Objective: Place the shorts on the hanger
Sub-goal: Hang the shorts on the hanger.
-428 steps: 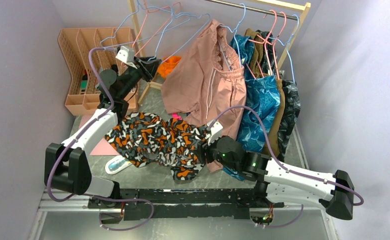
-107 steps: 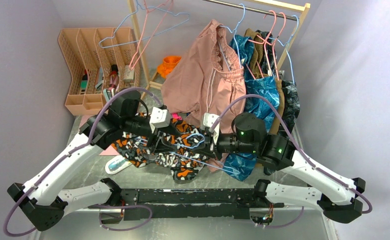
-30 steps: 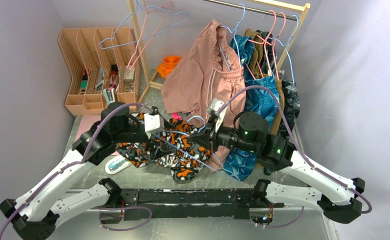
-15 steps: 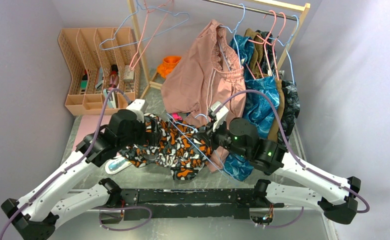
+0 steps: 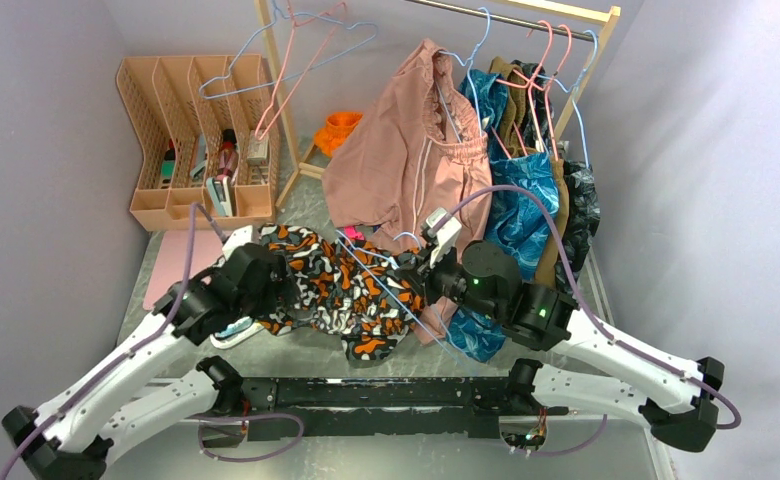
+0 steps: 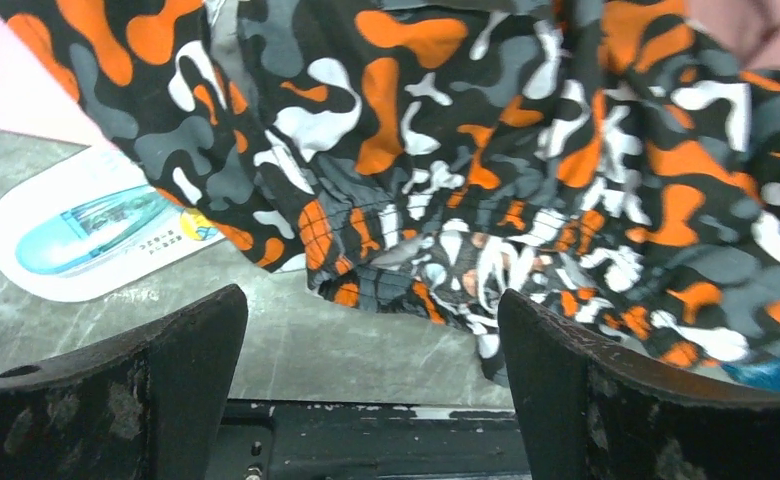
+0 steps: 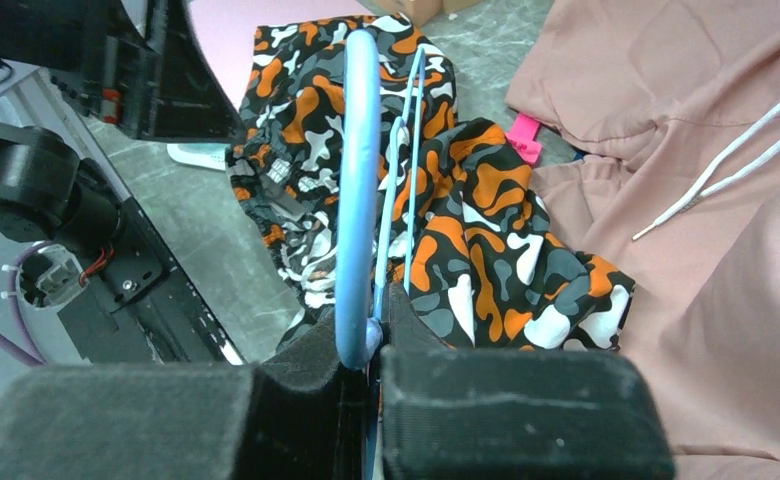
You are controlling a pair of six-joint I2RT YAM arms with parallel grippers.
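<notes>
Two grippers are in play, one on either side of the shorts (image 5: 336,290). Your left gripper (image 6: 371,305) hangs low over the near hem with its fingers spread wide. Nothing sits between them, and you look straight through to fabric and bare table (image 6: 266,345). By the hem's left corner a white card (image 6: 96,235) with a blue picture lies flat, and the fabric overlaps its edge.

Your right gripper (image 7: 371,365) is pinched tight on the hanger (image 7: 356,180). The light-blue wire runs straight out from between the pads and across the top of the shorts. From above, the thin frame crosses the right half of the print. You can't tell whether any of it sits inside a leg or the waistband.

The shorts lie crumpled on the table between your arms. Their left end overlaps a pink mat (image 5: 181,262) and their right end touches the pink garment (image 5: 406,150). That garment hangs from the rack (image 5: 526,12) behind, with its drawstrings dangling. A blue leaf-print piece (image 5: 521,190) hangs just to its right, with darker clothes beyond.

Far left, a peach organiser (image 5: 181,130) stands against the wall. Spare pink and blue hangers (image 5: 296,40) hang by the rack's left post.
</notes>
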